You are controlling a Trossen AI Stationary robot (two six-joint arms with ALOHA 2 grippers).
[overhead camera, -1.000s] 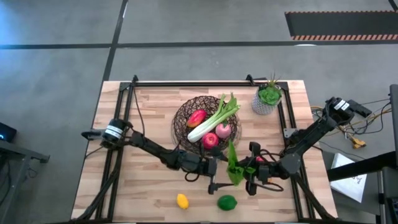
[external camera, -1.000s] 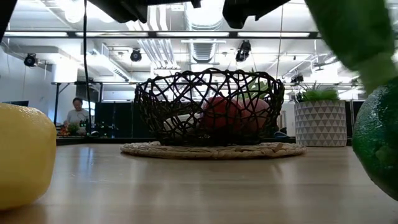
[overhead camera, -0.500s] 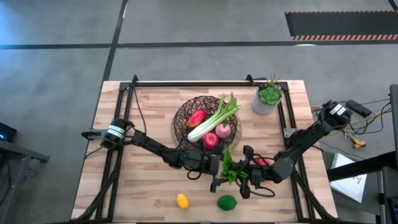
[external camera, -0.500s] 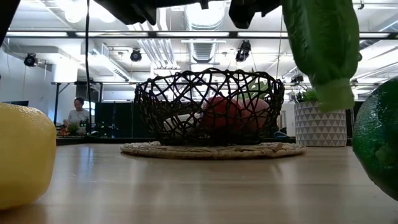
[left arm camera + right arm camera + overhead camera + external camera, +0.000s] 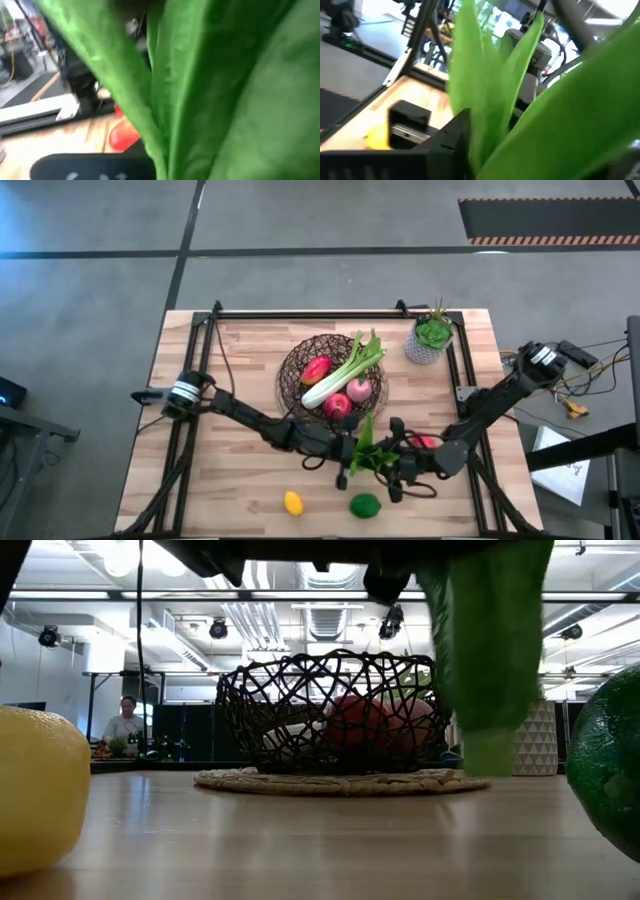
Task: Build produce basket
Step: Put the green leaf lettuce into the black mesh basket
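Observation:
The long green vegetable point(image 5: 362, 444) hangs above the table's near middle between my two grippers, and its pale stalk end point(image 5: 490, 752) points down. My left gripper point(image 5: 347, 457) comes at it from the left and is shut on it. My right gripper point(image 5: 393, 462) is close against its right side. The basket point(image 5: 300, 358) holds the celery point(image 5: 345, 366) and red-orange point(image 5: 316, 368), red point(image 5: 337, 405) and pink point(image 5: 358, 389) fruits. The lemon point(image 5: 293, 502) and lime point(image 5: 365, 505) lie near the front edge. My left gripper holds the long green vegetable at its lower part point(image 5: 354, 462), reaching in level from the table's left. In the left wrist view the green leaves point(image 5: 215, 90) fill the picture and hide the place of contact. The vegetable hangs clear of the table, stalk end down.
A small grey pot with a green plant point(image 5: 431, 338) stands at the far right. A red fruit point(image 5: 428, 442) lies on the table beside the right arm. Dark frame rails run along the table's left, far and right edges. A person point(image 5: 124, 725) is in the room behind.
My right gripper has carried the vegetable toward the table's left, up to my left gripper, and the stalk end has come lower. My left gripper, open before, has shut on the vegetable.

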